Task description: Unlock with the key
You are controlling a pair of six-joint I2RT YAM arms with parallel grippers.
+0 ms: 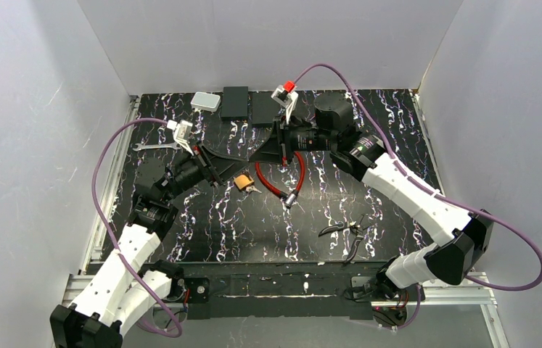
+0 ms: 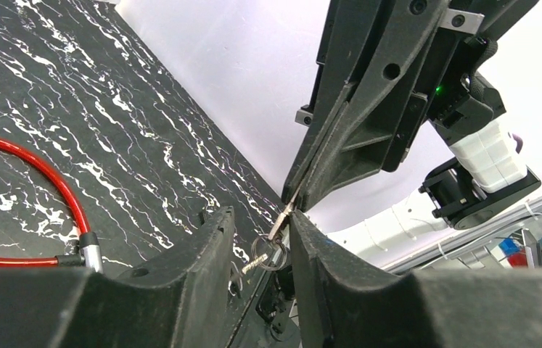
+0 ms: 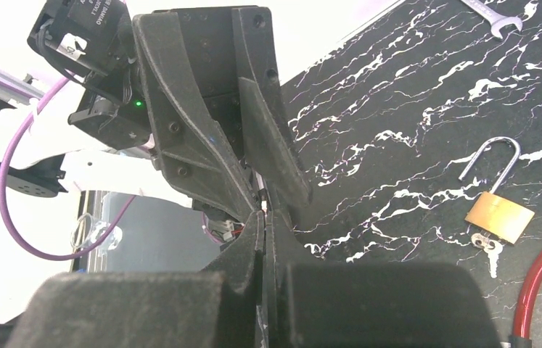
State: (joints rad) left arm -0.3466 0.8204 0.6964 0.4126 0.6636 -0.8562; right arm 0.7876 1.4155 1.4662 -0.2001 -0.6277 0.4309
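Left wrist: right tool (image 2: 292, 205) clamps the key (image 2: 280, 225), which hangs between the parted fingers of the left tool (image 2: 260, 221).

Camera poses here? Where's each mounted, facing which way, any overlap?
Top external: above and behind the bases, looking down on the table; left arm and right arm show.
Left wrist: on the left arm, facing along its jaws at the right jaws pinching the key.
Right wrist: on the right arm, facing past its shut jaws at the left jaws; padlock at right.
Shared: both wrist views catch the red cable.
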